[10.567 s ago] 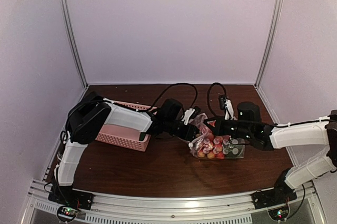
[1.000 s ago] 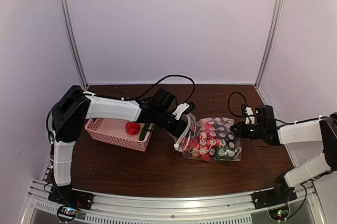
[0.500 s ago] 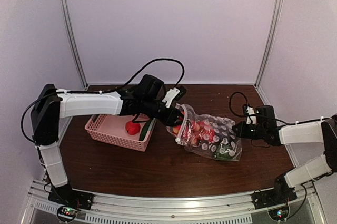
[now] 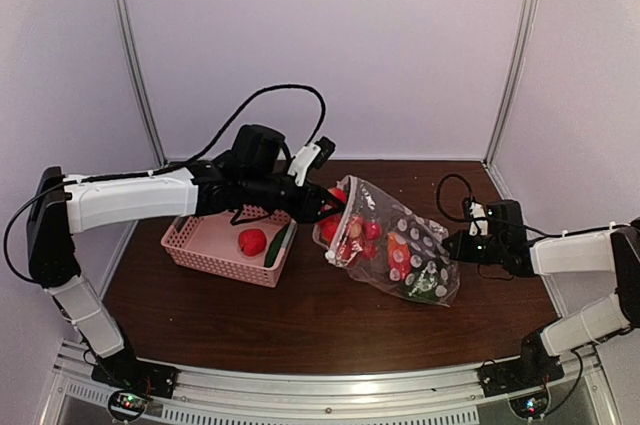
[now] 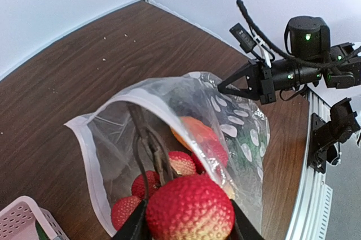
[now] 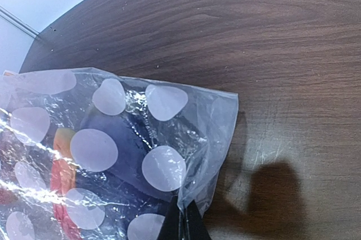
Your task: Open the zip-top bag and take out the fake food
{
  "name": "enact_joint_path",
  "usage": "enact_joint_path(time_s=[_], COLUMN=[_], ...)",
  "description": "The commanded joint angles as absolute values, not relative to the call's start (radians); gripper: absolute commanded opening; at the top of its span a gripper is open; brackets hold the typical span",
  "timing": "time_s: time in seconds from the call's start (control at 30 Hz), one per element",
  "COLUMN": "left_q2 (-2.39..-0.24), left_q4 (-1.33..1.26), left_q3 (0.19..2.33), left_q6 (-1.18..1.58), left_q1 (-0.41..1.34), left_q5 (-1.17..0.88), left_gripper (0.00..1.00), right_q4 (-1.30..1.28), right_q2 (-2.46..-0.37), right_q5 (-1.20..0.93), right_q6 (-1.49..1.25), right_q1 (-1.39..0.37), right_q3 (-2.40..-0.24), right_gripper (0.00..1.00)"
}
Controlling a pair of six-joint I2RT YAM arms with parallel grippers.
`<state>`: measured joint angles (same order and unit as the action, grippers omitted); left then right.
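**Left pincer and bag mouth.** The left pincer [image 5: 189, 226] is shown clamped on a red berry [image 5: 189, 205]; the dimpled fruit is held between its two fingers, which are kept apart by the fruit's width. The berry is seen directly at the open mouth of the zip-top bag [image 4: 405, 250]; whether it is wholly clear of the rim cannot be told. The white zip strip [image 5: 90, 164] is curved round the mouth just ahead of this pincer. The mouth end of the bag is raised off the surface [image 4: 300, 320] on this pincer's side; from there the bag slopes down toward the right pincer [image 6: 180, 226].

**Right pincer.** It is closed together on a corner of the bag's bottom edge; thin plastic is pinched between its tips, low over the surface.

**Bag contents.** The rest of the fake food [image 5: 169, 164] is contained in the bag between the two pincers; red berries are nearest the left pincer, with an orange-red piece behind them. A dark purple piece [image 6: 132, 138] is nearest the right pincer and is seen through the white dots.

**Basket.** A pink basket [image 4: 215, 263] is set on the surface below and behind the left pincer, under its arm; a red piece [image 4: 252, 241] and a green piece [image 4: 278, 245] are lying in it.
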<state>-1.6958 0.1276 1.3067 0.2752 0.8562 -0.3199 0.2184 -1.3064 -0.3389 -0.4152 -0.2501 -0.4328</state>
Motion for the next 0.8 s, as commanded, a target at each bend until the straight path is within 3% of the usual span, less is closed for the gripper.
enact_joint_path(time_s=[0.0,0.77], left_q2=[-1.620,-1.322], left_q4=[0.046,0.086], left_q3=[1.303,1.203], left_q6=[0.288,0.333], left_q1=[0.843,0.734], left_q5=[-0.273,-0.080], left_gripper=[0.00,0.00], right_q4=[0.209,0.212], right_q2=[-1.291,-1.289], right_q5=[-0.315,-0.321], right_q6=[-0.416,-0.414], right_q1=[-0.241,-0.239], right_q3=[-0.420,-0.420], right_gripper=[0.00,0.00])
